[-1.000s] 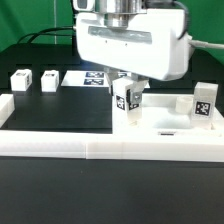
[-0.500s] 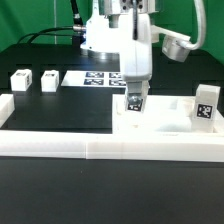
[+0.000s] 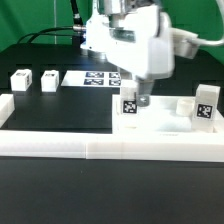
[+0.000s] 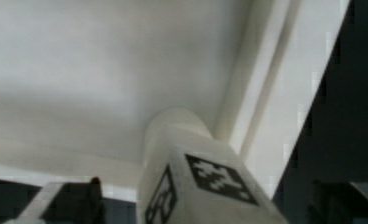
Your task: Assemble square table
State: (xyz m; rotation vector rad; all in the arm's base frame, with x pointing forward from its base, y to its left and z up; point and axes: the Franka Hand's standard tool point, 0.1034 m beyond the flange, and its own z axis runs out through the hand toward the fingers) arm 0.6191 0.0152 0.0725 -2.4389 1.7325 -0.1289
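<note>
The claw (image 3: 138,97) is down over the work with its jaws spread wide, holding nothing. In the wrist view the short white tagged leg (image 3: 129,106) stands between the fingers (image 4: 65,203) with daylight beside it. That leg is upright on the thick white square plastic slab (image 3: 172,124), at the near corner towards the exterior view's left, tag facing us.

My read is that this leg is being seated in its corner. The smart play is to close squarely on it low down and keep the wrist dead in line with the leg's axis. Then turn it without leaning on it, because any tilt could cross the fit or drag the slab. Let the slab stay tucked just behind the long low white border wall (image 3: 60,142) so it can't swing.

A second white leg (image 3: 206,102) waits at the exterior view's right; whether it is on the slab or behind it, I cannot tell. Two more white legs (image 3: 20,80) (image 3: 49,80) sit well apart from the slab on the black surface (image 3: 60,108), over at the exterior view's left. The marker board (image 3: 95,77) lies flat beyond. The backdrop is bright green, with a thin cable trailing.
</note>
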